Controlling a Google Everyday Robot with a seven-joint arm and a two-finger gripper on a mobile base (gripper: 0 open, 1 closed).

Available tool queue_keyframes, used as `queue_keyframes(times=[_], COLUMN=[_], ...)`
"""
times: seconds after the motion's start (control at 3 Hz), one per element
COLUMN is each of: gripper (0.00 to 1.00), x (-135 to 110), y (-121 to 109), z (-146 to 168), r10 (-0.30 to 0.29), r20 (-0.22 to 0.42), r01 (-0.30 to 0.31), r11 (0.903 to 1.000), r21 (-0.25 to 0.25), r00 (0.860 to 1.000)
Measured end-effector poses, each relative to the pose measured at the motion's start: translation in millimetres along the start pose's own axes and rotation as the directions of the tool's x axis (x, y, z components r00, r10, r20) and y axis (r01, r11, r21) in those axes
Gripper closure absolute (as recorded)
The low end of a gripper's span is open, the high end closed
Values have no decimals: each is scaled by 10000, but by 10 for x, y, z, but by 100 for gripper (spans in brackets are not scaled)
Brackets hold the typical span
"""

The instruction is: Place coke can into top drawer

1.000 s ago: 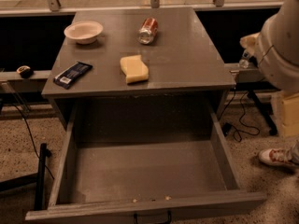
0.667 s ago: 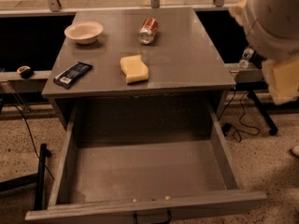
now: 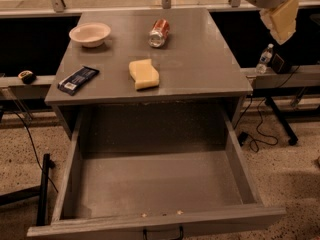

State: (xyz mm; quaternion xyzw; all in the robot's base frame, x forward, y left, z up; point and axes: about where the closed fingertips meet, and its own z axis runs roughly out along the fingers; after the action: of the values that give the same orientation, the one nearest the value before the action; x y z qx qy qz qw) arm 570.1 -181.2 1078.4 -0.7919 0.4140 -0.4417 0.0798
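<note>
The coke can (image 3: 159,33) lies on its side at the back middle of the grey cabinet top (image 3: 200,69), its silver end facing me. The top drawer (image 3: 157,221) is pulled fully out below the cabinet top, and its inside shows nothing in it. Its dark handle (image 3: 162,232) shows at the bottom edge. Only part of my arm (image 3: 272,4) shows, white and cream, at the top right corner, above and right of the cabinet. My gripper is partly in view.
On the cabinet top are a white bowl (image 3: 90,34) at the back left, a yellow sponge (image 3: 143,74) in the middle and a dark blue snack bar (image 3: 78,79) at the left edge. A water bottle (image 3: 263,59) stands on a ledge at the right. Cables (image 3: 255,134) and stand legs lie on the floor.
My arm has risen from the right side of the cabinet to the top right corner. The can, sponge, bowl and drawer have not moved.
</note>
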Motion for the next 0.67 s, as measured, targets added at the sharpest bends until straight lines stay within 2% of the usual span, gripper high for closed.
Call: queue_keyframes(times=[0.33, 0.67], gripper=[0, 0], x=[8, -105], y=[-14, -326], z=[-47, -31], r10=[-578, -1826], r20=[-33, -123], r01=[578, 1830], r11=[9983, 9793], r21=[71, 861], r00=[9983, 9831])
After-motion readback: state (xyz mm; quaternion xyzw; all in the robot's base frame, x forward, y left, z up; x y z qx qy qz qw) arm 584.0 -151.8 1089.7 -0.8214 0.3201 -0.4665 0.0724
